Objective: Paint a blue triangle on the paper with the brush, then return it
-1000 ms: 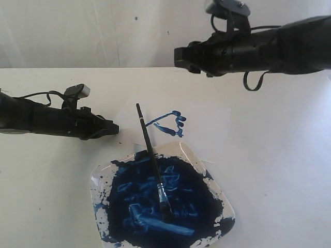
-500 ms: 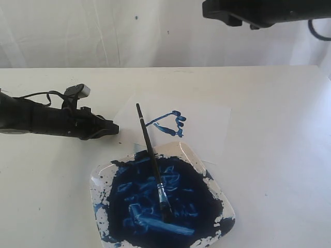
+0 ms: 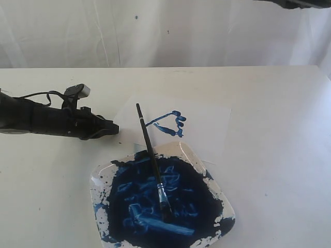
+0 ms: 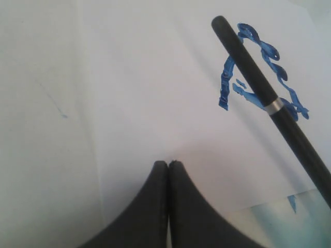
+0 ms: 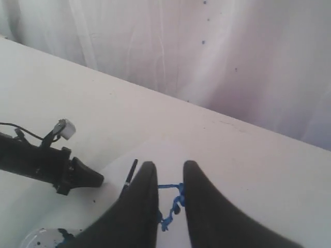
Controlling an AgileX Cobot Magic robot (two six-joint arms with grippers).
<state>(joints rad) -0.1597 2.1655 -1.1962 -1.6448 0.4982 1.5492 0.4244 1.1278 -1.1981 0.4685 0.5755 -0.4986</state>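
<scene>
Brush (image 3: 152, 160) lying across dish (image 3: 96, 182), bristles in dark blue paint (image 3: 191, 201), handle end over paper (image 3: 207, 121). Triangle (image 3: 168, 123) just beside handle. My left gripper (image 3: 115, 127) low, near paper's edge, holding nothing. My right arm (image 3: 296, 3) only sliver at top edge.

The paper (image 3: 207, 124) lies on the worktop (image 3: 274, 155) behind the dish (image 3: 97, 182), the triangle (image 3: 168, 123) on its left part. The brush (image 3: 151, 155) lies tip in the dish, handle back over the paper, just left of the triangle; the left end effector (image 3: 111, 127) sits further left
</scene>
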